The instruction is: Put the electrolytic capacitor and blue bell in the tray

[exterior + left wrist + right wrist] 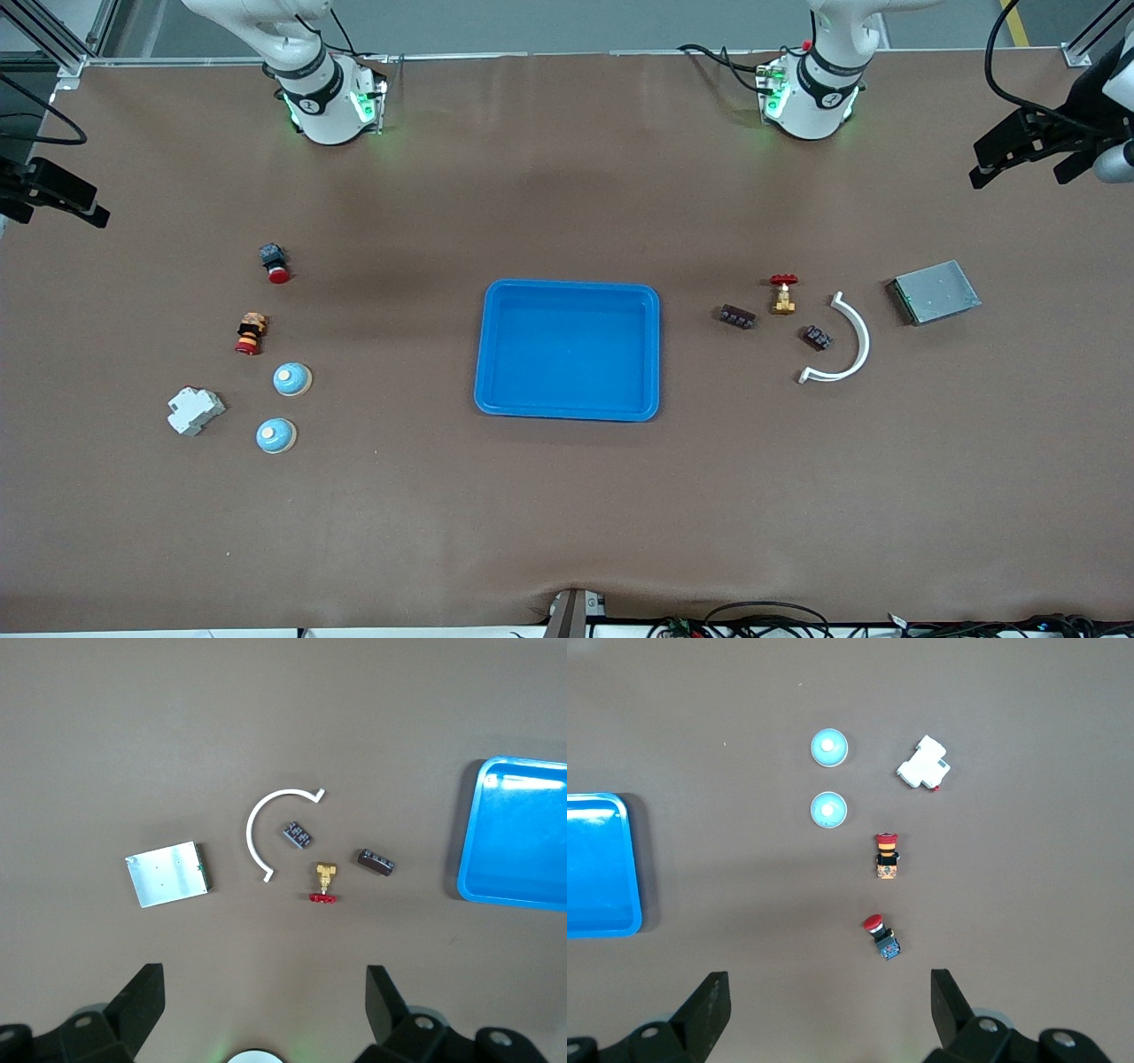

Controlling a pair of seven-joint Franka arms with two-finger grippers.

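The empty blue tray [568,349] sits at the centre of the front view, open to both arms. The two blue bells [291,379] [275,435] lie at lower left, the two dark capacitors [737,316] [817,338] at centre right, a white curved clip [842,344] beside them. Nothing blocks either. The left gripper [259,992] and right gripper [826,992] hover spread and empty.

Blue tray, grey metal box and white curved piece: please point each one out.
blue tray [485,354], front view, on its raised rim.
grey metal box [936,291], front view, on its flat top.
white curved piece [251,826], left wrist view, on the middle of its arc.
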